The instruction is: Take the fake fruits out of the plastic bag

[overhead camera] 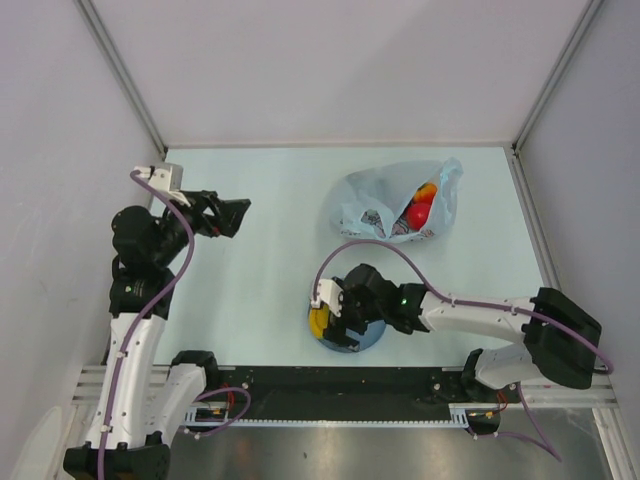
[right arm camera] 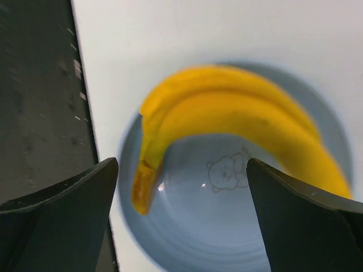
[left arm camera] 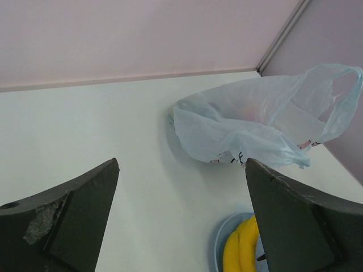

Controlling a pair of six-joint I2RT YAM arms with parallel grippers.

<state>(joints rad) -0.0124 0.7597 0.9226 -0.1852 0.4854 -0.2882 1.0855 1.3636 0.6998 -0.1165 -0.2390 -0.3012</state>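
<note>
**Banana on the plate, both grippers open, more fruit in the bag**

The right gripper (right arm camera: 181,221) hangs just over the round blue plate (right arm camera: 187,243), its jaws spread wide with nothing between them. The curved yellow plastic banana (right arm camera: 238,119) lies in the plate below and touches neither finger. The plate sits at the near edge of the pale table (overhead camera: 260,270), about midway along it. The left gripper (left arm camera: 181,226) is just as wide and also empty, raised over the far left part of the table and facing the bag.

The thin light-blue plastic bag (overhead camera: 390,200) lies crumpled near the far right corner, with a handle loop standing up at its right end. A round red fruit (overhead camera: 420,212) and an orange-red one (overhead camera: 427,189) show through the film. Anything else inside is hidden.

The fruits are probably light, hard and smooth, so a round one may slip from a pinch unless it is taken across its widest part. The film looks soft and slippery and is likely to bunch or lift along with a fruit. Holding a handle with one arm while the other reaches in seems wise.

Open table lies between plate and bag and across the left half. The bag sits close to the right edge, so an approach from the near left has more room.
</note>
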